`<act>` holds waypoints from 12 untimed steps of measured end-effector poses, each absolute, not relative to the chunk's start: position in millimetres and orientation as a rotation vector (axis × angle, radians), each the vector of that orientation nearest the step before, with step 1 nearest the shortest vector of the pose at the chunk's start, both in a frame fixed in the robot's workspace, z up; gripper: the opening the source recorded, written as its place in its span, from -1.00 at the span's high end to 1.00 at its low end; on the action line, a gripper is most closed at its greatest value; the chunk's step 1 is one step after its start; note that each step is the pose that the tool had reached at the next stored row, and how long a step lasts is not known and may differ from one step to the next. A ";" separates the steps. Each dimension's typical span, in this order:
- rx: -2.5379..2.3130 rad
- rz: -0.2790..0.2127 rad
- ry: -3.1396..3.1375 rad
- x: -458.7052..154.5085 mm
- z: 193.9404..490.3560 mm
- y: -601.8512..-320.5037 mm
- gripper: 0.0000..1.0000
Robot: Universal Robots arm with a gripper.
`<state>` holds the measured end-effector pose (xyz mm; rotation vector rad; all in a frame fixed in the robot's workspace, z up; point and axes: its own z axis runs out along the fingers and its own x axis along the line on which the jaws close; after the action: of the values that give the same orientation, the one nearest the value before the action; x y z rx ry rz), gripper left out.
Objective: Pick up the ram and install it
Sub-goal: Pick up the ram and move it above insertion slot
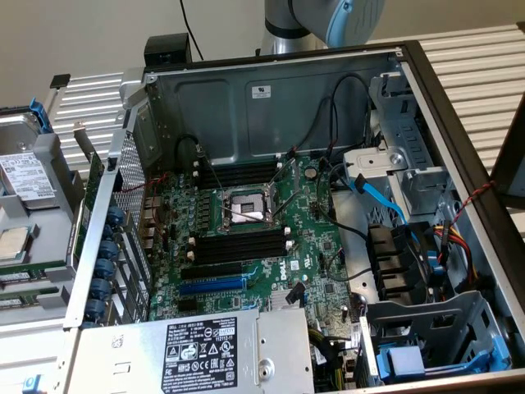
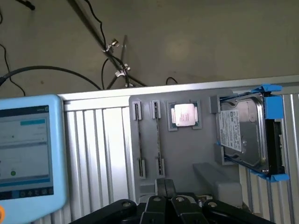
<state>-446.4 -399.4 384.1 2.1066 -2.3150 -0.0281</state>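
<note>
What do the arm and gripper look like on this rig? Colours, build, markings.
The arm has silver-grey tubular links and a rounded joint with a light-blue cap. The gripper is all black: two slim, flat-faced fingers on a wide angular body with small pale round fasteners along it. No legible markings on either.

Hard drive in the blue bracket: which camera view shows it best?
The wrist view. There the hard drive is seen whole, its label facing the camera, held in the blue bracket. The exterior view shows part of it at that view's left edge, cut off by the frame.
</note>
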 end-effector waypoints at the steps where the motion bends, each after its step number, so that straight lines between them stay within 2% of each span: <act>1: 2.108 -0.025 -2.317 -446.4 383.6 -399.4 0.79; 9: 2.117 -0.010 -2.323 -446.4 381.9 -399.4 0.77; 12: 2.118 -0.010 -2.323 -446.5 381.5 -399.4 0.40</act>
<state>-446.5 -399.4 381.5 2.1176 -2.3226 -0.0096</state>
